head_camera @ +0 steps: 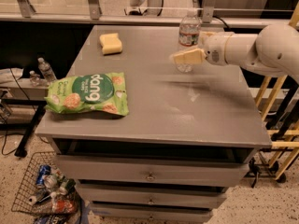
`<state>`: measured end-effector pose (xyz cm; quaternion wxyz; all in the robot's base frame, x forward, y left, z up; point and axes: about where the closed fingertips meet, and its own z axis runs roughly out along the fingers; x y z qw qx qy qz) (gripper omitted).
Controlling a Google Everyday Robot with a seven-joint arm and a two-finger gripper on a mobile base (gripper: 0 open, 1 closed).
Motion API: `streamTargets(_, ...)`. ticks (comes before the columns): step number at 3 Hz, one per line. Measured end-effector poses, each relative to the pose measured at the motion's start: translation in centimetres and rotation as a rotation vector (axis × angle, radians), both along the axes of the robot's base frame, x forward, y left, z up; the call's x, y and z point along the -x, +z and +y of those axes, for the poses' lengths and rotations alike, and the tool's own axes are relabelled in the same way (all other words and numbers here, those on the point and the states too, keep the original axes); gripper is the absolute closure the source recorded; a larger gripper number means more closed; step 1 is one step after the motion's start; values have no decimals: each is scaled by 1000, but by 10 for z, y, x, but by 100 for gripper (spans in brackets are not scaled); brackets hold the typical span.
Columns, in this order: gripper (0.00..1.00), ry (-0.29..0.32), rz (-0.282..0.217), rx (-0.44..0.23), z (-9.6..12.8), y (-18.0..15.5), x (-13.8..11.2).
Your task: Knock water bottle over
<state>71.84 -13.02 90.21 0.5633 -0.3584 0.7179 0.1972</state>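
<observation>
The water bottle stands upright near the back right of the grey table. It is clear ribbed plastic with a white cap and a white-and-red label band. My gripper reaches in from the right on a white arm. Its cream-coloured fingers are in front of the bottle's lower half and cover part of it. I cannot tell whether they touch the bottle.
A green snack bag lies at the table's front left. A yellow sponge lies at the back left. Two small clear bottles stand on a low shelf to the left. A wire basket with cans sits on the floor.
</observation>
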Motion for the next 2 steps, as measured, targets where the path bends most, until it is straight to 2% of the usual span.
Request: streamTargets(2, 62, 21, 6, -33, 7, 1, 2)
